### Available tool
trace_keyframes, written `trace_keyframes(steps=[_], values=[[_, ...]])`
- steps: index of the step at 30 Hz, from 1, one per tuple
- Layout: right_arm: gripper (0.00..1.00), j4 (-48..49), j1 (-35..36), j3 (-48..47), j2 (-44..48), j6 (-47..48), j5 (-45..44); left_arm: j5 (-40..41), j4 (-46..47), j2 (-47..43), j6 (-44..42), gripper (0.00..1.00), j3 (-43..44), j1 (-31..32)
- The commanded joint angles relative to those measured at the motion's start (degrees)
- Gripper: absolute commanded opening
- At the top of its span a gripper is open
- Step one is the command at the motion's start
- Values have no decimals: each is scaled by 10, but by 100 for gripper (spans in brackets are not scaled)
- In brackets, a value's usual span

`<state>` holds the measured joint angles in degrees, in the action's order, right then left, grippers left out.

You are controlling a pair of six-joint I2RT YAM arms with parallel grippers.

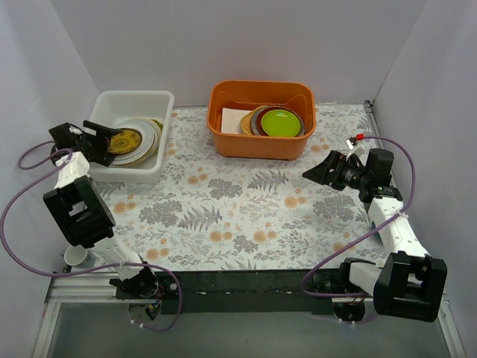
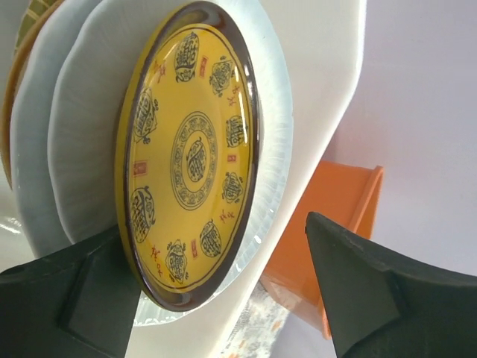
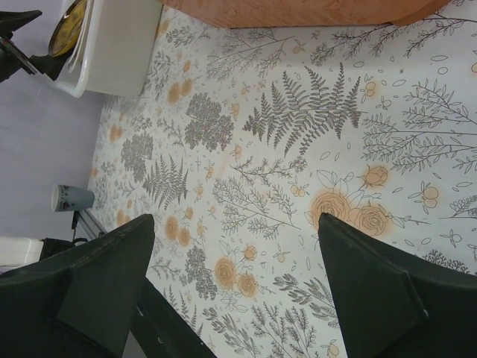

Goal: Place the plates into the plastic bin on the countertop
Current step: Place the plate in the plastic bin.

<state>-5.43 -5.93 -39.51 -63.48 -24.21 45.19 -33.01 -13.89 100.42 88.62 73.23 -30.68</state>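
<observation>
Plates [image 1: 138, 140] lie stacked in the white bin [image 1: 134, 97] at the countertop's [image 1: 238, 209] far left, seen from above, with the left gripper [image 1: 112, 142] over them. The right gripper [image 1: 317, 170] hangs above bare countertop near an orange tub [image 1: 261, 93].

The left wrist view shows the top yellow plate [image 2: 194, 160] with its dark rim and the jaws spread, pinching nothing.

The right wrist view shows its jaws spread over printed ferns.

the dark-rimmed yellow plate [image 2: 190, 160] lies on white plates [image 2: 78, 142] between spread fingers [image 2: 67, 298], seemingly untouched.
</observation>
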Motion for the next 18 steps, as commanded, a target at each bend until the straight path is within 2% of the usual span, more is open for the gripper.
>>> trace_keyframes(steps=[1,8,12,18], values=[[97,27,0,-2,9,-8,13,55,-116,5,-85,84,58,18],[97,31,0,-2,17,-15,18,91,-199,20,-135,85,103,40],[97,27,0,-7,20,-15,20,149,-252,35,-169,87,157,62],[97,32,0,-7,21,-22,25,208,-311,43,-208,87,185,97]])
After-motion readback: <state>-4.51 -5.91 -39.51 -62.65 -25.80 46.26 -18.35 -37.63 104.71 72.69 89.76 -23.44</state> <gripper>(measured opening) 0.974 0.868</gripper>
